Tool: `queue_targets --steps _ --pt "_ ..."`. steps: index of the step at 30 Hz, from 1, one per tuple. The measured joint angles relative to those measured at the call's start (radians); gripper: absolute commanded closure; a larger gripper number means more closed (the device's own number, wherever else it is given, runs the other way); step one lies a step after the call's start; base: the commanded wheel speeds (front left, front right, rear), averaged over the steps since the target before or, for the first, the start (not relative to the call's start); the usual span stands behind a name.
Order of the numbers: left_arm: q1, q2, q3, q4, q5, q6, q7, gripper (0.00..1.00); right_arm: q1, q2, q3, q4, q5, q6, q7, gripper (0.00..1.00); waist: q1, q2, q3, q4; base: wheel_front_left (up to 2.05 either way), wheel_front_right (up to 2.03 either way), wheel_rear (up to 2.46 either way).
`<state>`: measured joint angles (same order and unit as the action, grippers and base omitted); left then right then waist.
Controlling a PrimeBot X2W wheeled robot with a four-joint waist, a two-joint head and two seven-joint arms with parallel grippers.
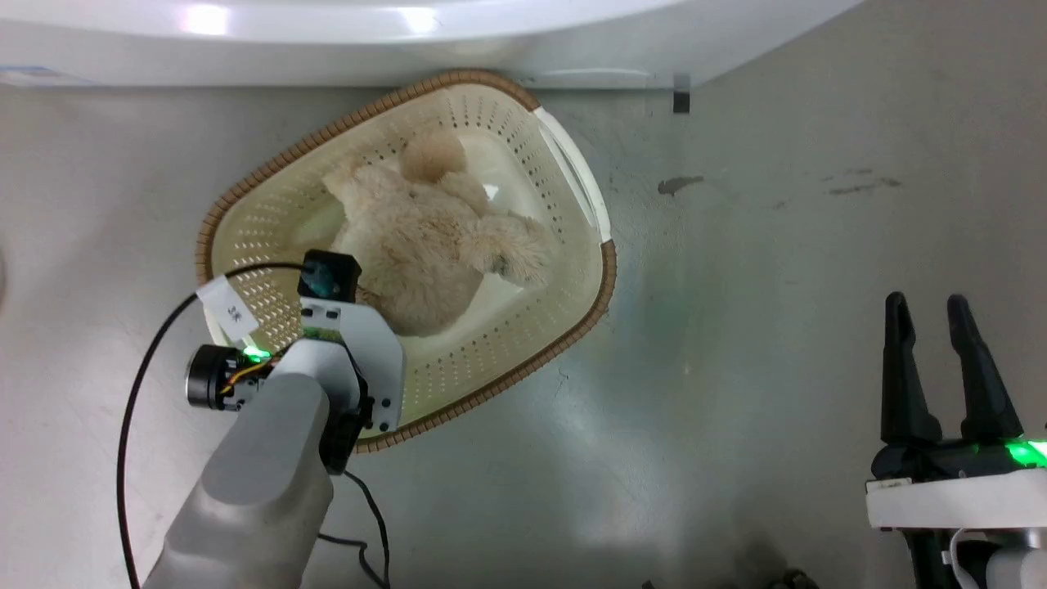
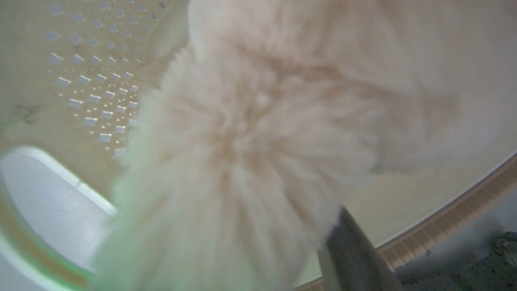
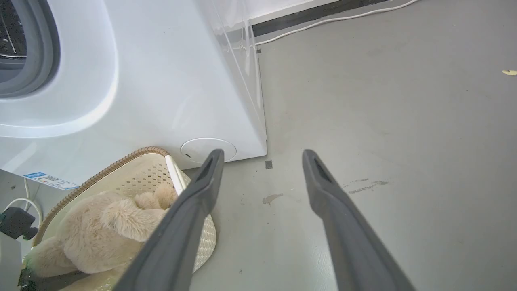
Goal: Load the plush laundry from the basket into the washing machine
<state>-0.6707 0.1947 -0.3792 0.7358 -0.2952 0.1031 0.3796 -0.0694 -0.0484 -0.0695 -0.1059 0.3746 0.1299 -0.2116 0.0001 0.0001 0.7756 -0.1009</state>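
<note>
The plush laundry [image 1: 425, 245] lies in the basket [image 1: 601, 286], which stands on the floor against the washing machine [image 1: 327, 41]. My left gripper [image 1: 343, 327] reaches down into the basket at the plush's near end, its fingers hidden under the wrist. In the left wrist view beige fur [image 2: 250, 141] presses close; one dark finger [image 2: 351, 250] stands wide to the right and the other is buried in fur. My right gripper [image 1: 928, 315] hangs open over bare floor to the right. The right wrist view shows the washer's grey door seal [image 3: 36, 52], the plush [image 3: 101, 234] and the basket [image 3: 121, 161].
A black cable [image 1: 131, 409] loops from my left wrist across the floor. A white tag [image 1: 229, 309] hangs by the basket's rim. Grey floor [image 1: 777, 245] spreads out to the right of the basket. A white cord [image 3: 343, 20] runs along the far wall.
</note>
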Motion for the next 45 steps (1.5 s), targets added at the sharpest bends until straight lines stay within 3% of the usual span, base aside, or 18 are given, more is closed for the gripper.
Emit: queue_targets --steps 1,2,18,29,45 --pt "-0.009 0.001 -0.003 0.007 -0.004 0.000 0.004 0.54 -0.003 0.000 0.000 0.000 0.006 0.000 -0.003 0.00 0.0000 0.0000 0.008 -0.002 0.00 0.00 0.00" --pt "-0.016 0.002 -0.008 0.012 -0.008 0.000 0.007 1.00 -0.006 0.000 -0.001 -0.001 0.009 0.000 -0.004 0.00 0.0000 0.0000 0.016 -0.004 0.00 0.00 0.00" --pt "-0.122 0.006 -0.078 0.116 -0.085 -0.018 -0.026 1.00 -0.036 0.000 -0.004 0.009 0.078 0.000 -0.038 0.00 0.0000 0.0000 0.095 -0.018 0.00 0.00 0.00" --pt "-0.118 -0.052 -0.105 0.186 -0.130 -0.064 -0.117 1.00 -0.043 0.000 0.002 0.065 0.083 0.000 -0.046 0.00 -0.0001 0.0000 -0.048 0.014 0.00 0.00 0.00" --pt "-0.010 -0.098 -0.127 0.162 -0.166 -0.103 -0.263 1.00 0.027 0.000 -0.020 0.169 0.066 0.000 -0.046 0.00 -0.0002 0.0000 -0.318 0.099 0.00 0.00 0.00"
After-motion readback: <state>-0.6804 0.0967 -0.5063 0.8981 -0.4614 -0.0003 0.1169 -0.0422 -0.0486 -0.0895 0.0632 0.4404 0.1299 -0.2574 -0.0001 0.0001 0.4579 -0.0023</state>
